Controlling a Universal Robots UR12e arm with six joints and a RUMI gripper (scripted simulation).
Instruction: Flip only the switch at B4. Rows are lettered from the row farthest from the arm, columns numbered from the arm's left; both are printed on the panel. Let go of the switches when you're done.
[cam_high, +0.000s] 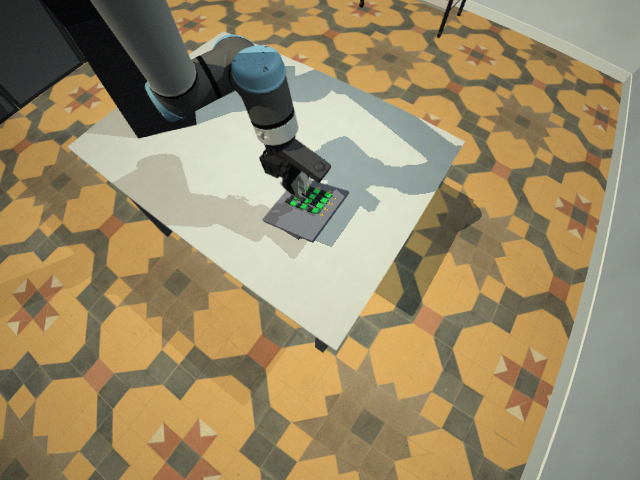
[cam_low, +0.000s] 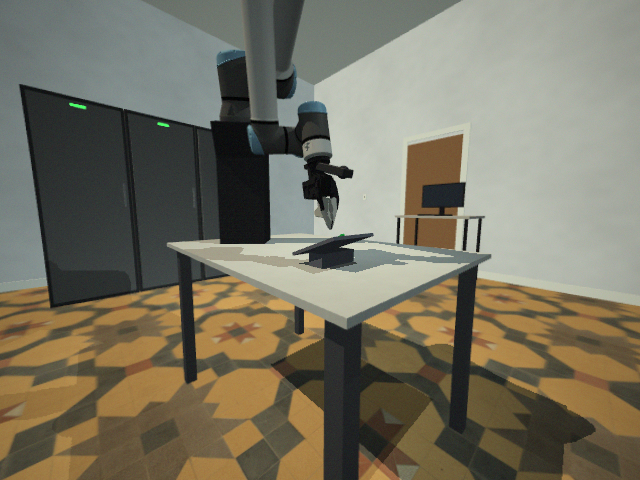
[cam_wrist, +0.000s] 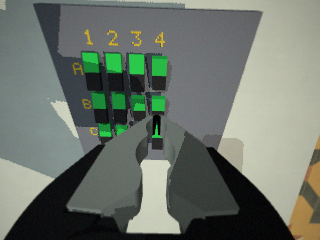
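Observation:
A grey tilted switch panel (cam_high: 292, 223) (cam_low: 330, 241) (cam_wrist: 210, 75) stands on the white table (cam_high: 310, 294) (cam_low: 341, 294). It carries green rocker switches under printed columns 1 to 4 and rows A, B and C. The B4 switch (cam_wrist: 158, 103) sits just beyond my fingertips in the wrist view. My gripper (cam_high: 298, 192) (cam_low: 329, 223) (cam_wrist: 156, 116) is shut and empty, and it hangs a little above the panel over its lower rows. The fingers hide most of row C; part of one switch (cam_wrist: 156, 132) shows through the gap between them.
The arm's dark pedestal (cam_low: 240, 180) stands at the table's far side. Dark cabinets (cam_low: 103, 196) line the back wall. A small desk with a monitor (cam_low: 442, 196) stands by the door, far off.

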